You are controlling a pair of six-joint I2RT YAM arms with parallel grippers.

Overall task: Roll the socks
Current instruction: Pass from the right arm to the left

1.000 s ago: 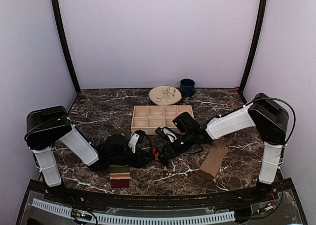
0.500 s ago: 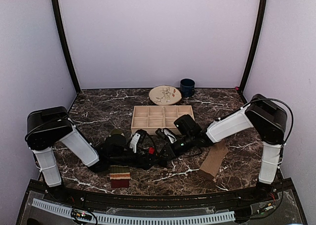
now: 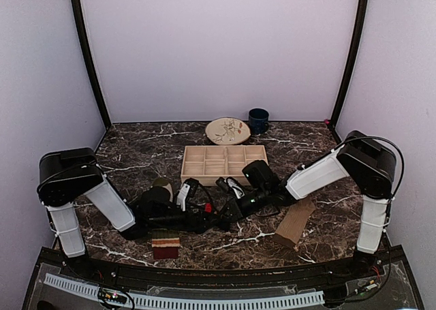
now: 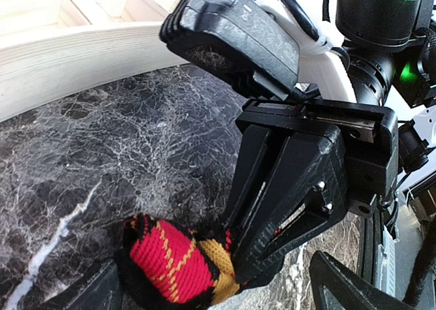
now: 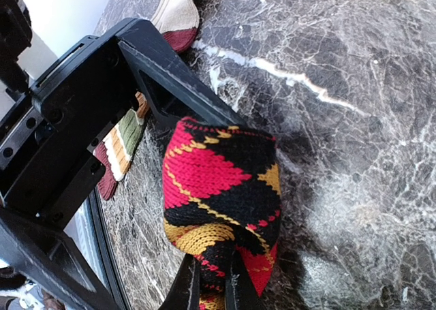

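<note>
argyle sock [image 5: 221,180], bunched — right tool [image 5: 216,286] pinching

No writing, label, brand, number or sign can be read in any of the three views.

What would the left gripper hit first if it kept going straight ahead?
Probably the argyle sock, dead ahead of the open left gripper; the right gripper, shut on it, sits just behind. Depth is unclear.
</note>
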